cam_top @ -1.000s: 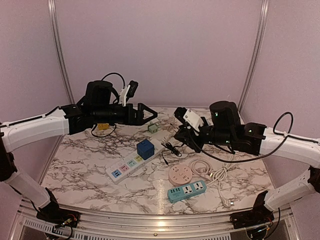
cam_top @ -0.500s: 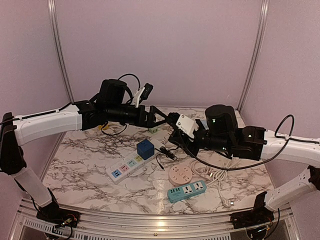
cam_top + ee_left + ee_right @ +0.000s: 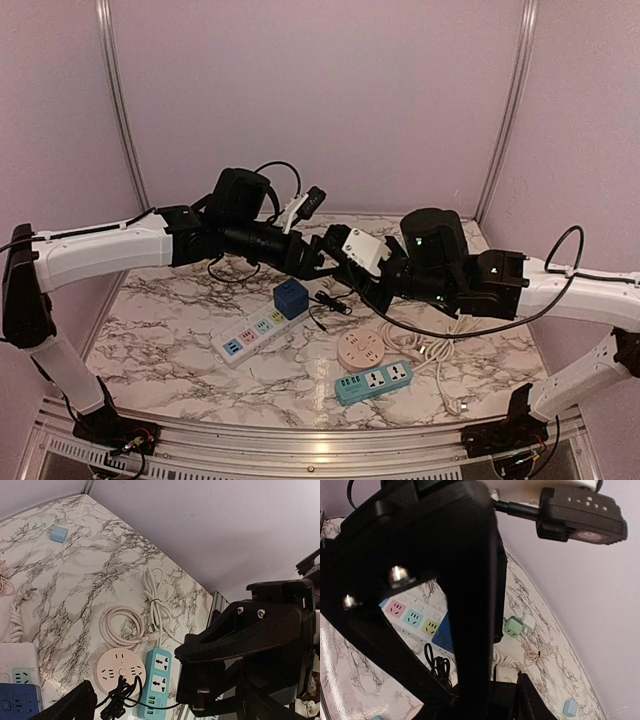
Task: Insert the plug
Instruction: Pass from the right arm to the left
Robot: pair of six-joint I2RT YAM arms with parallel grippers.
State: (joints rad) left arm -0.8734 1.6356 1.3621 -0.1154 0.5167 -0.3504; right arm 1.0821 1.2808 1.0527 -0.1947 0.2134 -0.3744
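Plug cord (image 3: 330, 303) in a loose black bundle low over the marble table (image 3: 160, 320), just right of the blue cube (image 3: 291, 297) and behind the round socket (image 3: 360, 350); cannot tell whether touching the marble or hanging clear; thin lead rising from the bundle to the right gripper (image 3: 186, 677), fingers drawn close together and clamped on that lead's black plug; left gripper (image 3: 322, 256) almost tip to tip with the right one above the bundle, fingers spread wide, holding nothing; blue cube seated on the far end of the white strip (image 3: 250, 338), pastel outlets along the rest; teal strip (image 3: 373, 381) just in front of the round socket; coiled white cable (image 3: 415, 340) right of both; green adapter (image 3: 512, 626) toward the back, apart from the bundle.
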